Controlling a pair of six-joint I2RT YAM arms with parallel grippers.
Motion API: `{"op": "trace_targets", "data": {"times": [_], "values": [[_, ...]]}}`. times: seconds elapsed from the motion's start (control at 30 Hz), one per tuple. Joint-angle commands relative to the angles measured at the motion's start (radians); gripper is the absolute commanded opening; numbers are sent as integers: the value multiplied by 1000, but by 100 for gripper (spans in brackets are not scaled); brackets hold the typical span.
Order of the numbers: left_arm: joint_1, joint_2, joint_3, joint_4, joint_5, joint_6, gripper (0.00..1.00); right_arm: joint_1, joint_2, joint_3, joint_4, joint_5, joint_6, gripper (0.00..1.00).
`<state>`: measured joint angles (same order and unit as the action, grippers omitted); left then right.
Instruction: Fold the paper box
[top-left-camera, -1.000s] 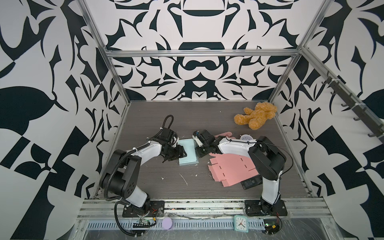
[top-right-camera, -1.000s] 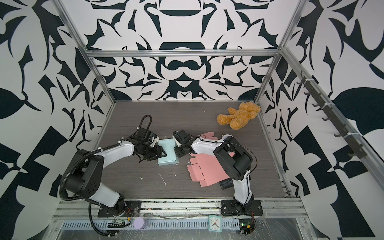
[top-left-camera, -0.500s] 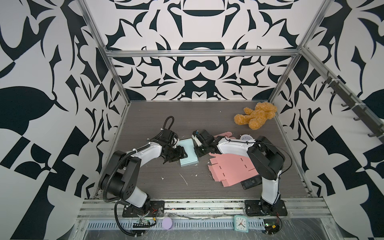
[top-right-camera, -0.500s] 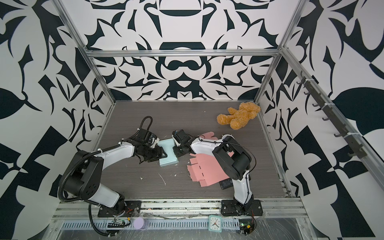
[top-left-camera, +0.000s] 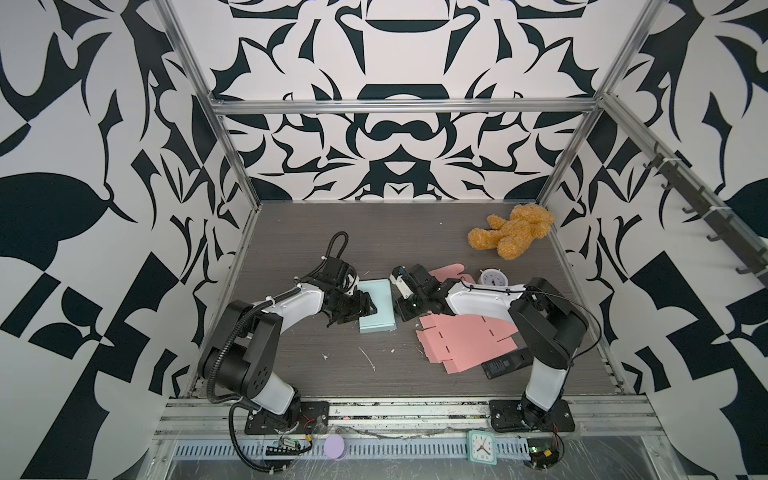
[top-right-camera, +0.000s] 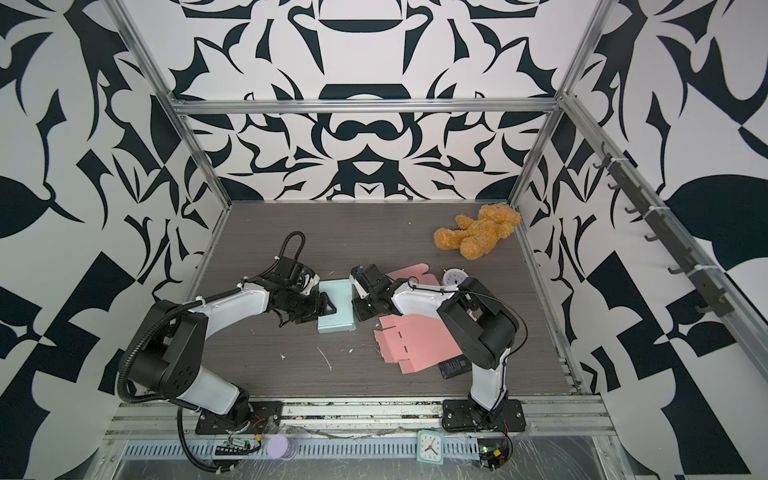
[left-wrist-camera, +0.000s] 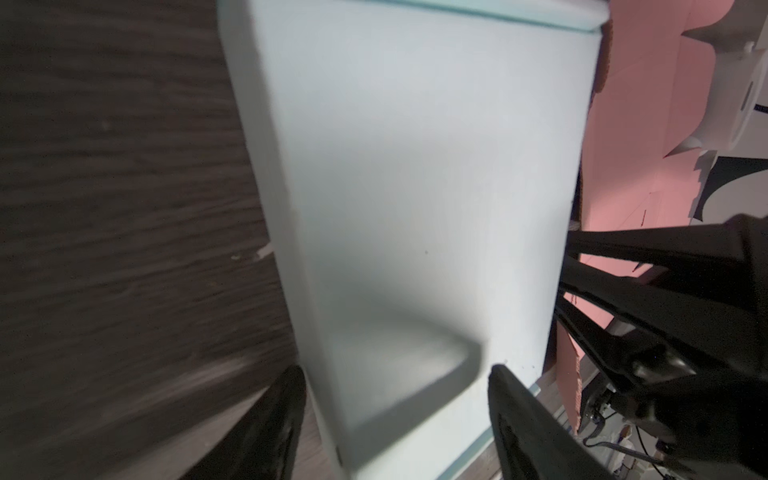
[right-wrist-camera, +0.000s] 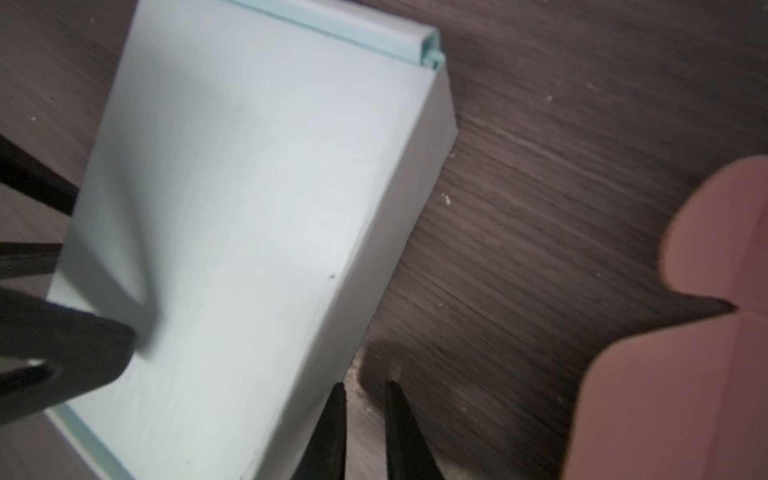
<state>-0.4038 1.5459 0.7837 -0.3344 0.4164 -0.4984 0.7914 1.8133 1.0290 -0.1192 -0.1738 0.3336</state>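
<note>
Your left fingers (left-wrist-camera: 274, 419) stood wide apart and held nothing. One tip was down over the table (left-wrist-camera: 124, 208) just beside a long side of the pale blue box (left-wrist-camera: 415, 166). The other tip hung over the box's top face and threw a shadow on it. Your right fingers (right-wrist-camera: 330, 432) were nearly together, with only a thin strip of table showing between them and nothing gripped. They sat just beside the opposite side wall of the box.

In both top views the box (top-left-camera: 384, 303) (top-right-camera: 340, 299) lay closed and flat on the table, between the two sets of fingers, near the middle. A flat pink cut-out sheet (top-left-camera: 465, 338) lay just beside it on the right; whether they touched, you could not tell. Farther out stood a small white alarm clock (top-left-camera: 490, 277), and a teddy bear (top-left-camera: 513, 230) lay in the far right corner.
</note>
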Motion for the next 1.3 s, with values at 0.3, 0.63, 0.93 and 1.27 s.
{"op": "trace_targets", "data": {"times": [0.3, 0.63, 0.93, 1.27], "values": [[-19, -167, -106, -20, 9, -42, 78, 28, -123, -96, -48, 48, -19, 19], [-88, -153, -112, 16, -23, -93, 74, 82, -87, -72, -20, 47, 4, 19], [-123, -133, -110, 55, -25, -123, 70, 134, -52, -28, -6, 28, 18, 18], [-153, -155, -153, 127, -8, -187, 68, 159, -35, 6, 56, -32, 54, 18]]}}
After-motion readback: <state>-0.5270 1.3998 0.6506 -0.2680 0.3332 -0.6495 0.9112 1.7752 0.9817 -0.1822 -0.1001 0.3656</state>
